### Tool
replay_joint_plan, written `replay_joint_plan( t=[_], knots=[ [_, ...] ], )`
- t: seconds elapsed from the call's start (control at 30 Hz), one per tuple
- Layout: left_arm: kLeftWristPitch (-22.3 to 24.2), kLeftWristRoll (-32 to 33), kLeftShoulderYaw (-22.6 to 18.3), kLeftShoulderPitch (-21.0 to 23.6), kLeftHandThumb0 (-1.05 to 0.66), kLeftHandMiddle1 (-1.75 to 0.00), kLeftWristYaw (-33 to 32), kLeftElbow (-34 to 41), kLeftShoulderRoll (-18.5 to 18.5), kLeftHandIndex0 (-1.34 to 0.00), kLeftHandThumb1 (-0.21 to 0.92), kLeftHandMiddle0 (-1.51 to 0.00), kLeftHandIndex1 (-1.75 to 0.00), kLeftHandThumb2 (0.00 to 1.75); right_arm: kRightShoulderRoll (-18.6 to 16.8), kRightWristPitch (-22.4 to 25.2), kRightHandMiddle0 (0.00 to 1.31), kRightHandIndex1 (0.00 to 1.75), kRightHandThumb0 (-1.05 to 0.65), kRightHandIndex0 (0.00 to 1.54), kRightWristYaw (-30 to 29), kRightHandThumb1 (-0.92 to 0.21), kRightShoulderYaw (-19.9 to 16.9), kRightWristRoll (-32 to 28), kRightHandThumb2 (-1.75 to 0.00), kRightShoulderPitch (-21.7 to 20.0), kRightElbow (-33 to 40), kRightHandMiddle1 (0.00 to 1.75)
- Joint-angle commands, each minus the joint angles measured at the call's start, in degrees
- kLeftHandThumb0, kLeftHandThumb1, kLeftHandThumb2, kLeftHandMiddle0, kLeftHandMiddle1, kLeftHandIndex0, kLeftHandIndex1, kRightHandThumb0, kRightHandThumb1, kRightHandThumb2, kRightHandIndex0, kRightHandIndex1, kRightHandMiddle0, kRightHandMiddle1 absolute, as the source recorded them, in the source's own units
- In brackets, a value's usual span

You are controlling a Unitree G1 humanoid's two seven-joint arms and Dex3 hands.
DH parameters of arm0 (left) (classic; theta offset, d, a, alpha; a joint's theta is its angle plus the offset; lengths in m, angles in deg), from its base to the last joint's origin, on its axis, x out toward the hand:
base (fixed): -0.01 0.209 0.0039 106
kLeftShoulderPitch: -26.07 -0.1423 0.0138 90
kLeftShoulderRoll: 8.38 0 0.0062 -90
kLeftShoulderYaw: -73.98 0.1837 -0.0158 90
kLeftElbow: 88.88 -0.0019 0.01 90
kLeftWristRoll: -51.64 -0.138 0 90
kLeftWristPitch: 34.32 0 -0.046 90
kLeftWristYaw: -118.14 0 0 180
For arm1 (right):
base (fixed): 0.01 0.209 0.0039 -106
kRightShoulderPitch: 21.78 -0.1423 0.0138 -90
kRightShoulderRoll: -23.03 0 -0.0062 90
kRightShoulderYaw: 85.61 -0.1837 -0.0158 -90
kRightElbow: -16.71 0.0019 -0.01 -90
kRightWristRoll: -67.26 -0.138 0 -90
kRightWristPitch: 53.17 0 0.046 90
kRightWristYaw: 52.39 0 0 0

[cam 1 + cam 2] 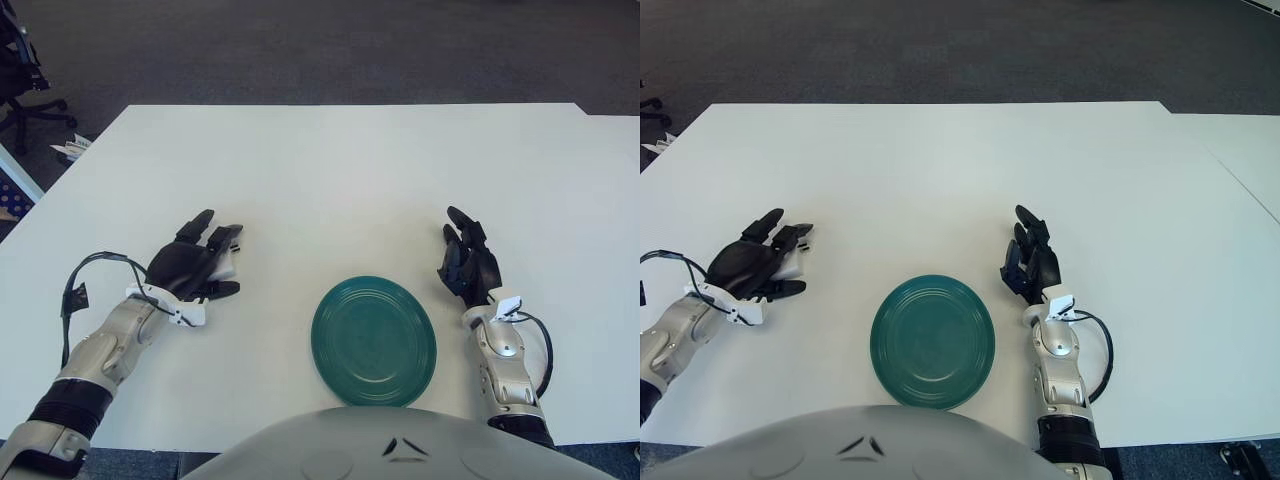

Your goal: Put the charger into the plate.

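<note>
So the setup is a big white bench (pixel 340 170) with a matte top, lit pretty evenly, no harsh shadows on it. Its far right corner looks clipped at an angle. Behind and around it the floor is dark grey carpet (pixel 330 50), kind of speckled. Over on the far left there's a black office chair (pixel 20 80) on casters, only partly in view. Just below that, near the bench's left edge, some white papers (pixel 68 148) lie on the floor, plus a bit of something blue (pixel 12 195) I can't make out. In the right eye view a second white table (pixel 1240 150) sits just beside the bench on the right, with a thin gap between them.
</note>
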Motion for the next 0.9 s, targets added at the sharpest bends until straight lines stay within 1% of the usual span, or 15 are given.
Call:
replay_joint_plan(
  t=[0.0, 0.17, 0.27, 0.37, 0.47, 0.6, 0.67, 0.7, 0.73, 0.77, 0.83, 0.87],
  knots=[
    [1.11, -0.26, 0.93, -0.45, -1.05, -0.02, 2.66, -0.4, -1.33, -0.06, 0.92, -0.14, -0.78, 0.43, 0.2, 5.62, 0.0, 0.0, -0.74, 0.16, 0.06, -0.92, -0.7, -0.66, -0.83, 3.12, -3.24, 0.52],
    [1.65, 0.91, 1.36, -0.32, -1.05, -0.03, 5.51, -0.18, -1.77, -0.08, 0.92, -0.18, -0.78, 0.47, 0.28, 6.13, 0.0, 0.01, -0.75, 0.17, 0.12, -0.92, -0.96, -0.82, -0.83, 3.11, -3.11, 0.53],
    [0.91, 3.59, 1.3, -0.19, -1.05, -0.05, 9.1, 0.09, -2.15, -0.13, 0.92, -0.23, -0.81, 0.5, 0.42, 6.42, 0.0, 0.01, -0.75, 0.18, 0.34, -0.92, -1.16, -1.1, -0.83, 3.14, -3.04, 0.53],
    [-0.22, 6.75, 1.25, 0.1, -1.05, -0.06, 12.23, 0.18, -2.43, -0.19, 0.92, -0.29, -0.85, 0.49, 0.48, 6.58, 0.0, 0.01, -0.74, 0.18, 0.54, -0.92, -1.41, -1.4, -0.83, 3.12, -3.07, 0.53],
    [-0.8, 9.15, 1.26, 0.66, -1.05, -0.07, 14.48, -0.14, -2.61, -0.21, 0.92, -0.33, -0.87, 0.48, 0.61, 6.55, 0.0, 0.01, -0.74, 0.19, 0.67, -0.92, -1.59, -1.59, -0.82, 3.13, -3.11, 0.53],
    [-0.37, 11.01, 1.43, 1.49, -1.05, -0.1, 16.95, -0.06, -2.83, -0.23, 0.92, -0.39, -0.88, 0.48, 0.76, 6.3, 0.0, 0.01, -0.75, 0.18, 0.86, -0.92, -1.78, -1.71, -0.82, 3.24, -3.12, 0.54],
    [0.07, 11.39, 1.62, 1.81, -1.05, -0.28, 17.91, 0.27, -2.92, -0.23, 0.92, -0.35, -0.9, 0.48, 0.79, 6.23, 0.0, 0.01, -0.75, 0.19, 0.98, -0.92, -1.84, -1.8, -0.82, 3.31, -3.08, 0.54],
    [0.22, 11.52, 1.67, 1.92, -1.05, -0.46, 18.25, 0.39, -2.96, -0.22, 0.92, -0.28, -0.92, 0.47, 0.78, 6.21, 0.0, 0.01, -0.75, 0.19, 1.02, -0.92, -1.86, -1.82, -0.82, 3.34, -3.07, 0.54],
    [0.33, 11.6, 1.72, 1.98, -1.05, -0.59, 18.44, 0.46, -2.98, -0.22, 0.92, -0.24, -0.94, 0.47, 0.8, 6.21, 0.0, 0.01, -0.75, 0.19, 1.06, -0.92, -1.89, -1.84, -0.82, 3.33, -3.08, 0.54],
    [0.64, 11.71, 1.78, 2.13, -1.05, -0.64, 18.99, 0.61, -2.99, -0.22, 0.92, -0.22, -0.94, 0.48, 0.84, 6.22, 0.0, 0.01, -0.75, 0.19, 1.13, -0.92, -1.91, -1.9, -0.82, 3.34, -3.08, 0.54],
    [1.84, 11.86, 1.97, 2.42, -1.05, -0.78, 20.62, 1.04, -2.99, -0.2, 0.92, -0.17, -1.0, 0.47, 0.93, 6.23, 0.0, 0.01, -0.75, 0.19, 1.25, -0.92, -1.92, -2.0, -0.82, 3.41, -3.04, 0.55],
    [2.73, 11.85, 2.07, 2.58, -1.05, -0.8, 21.59, 1.35, -2.94, -0.2, 0.92, -0.17, -1.01, 0.47, 0.99, 6.23, 0.0, 0.01, -0.75, 0.19, 1.3, -0.92, -1.92, -2.04, -0.82, 3.44, -3.03, 0.55]
  ],
)
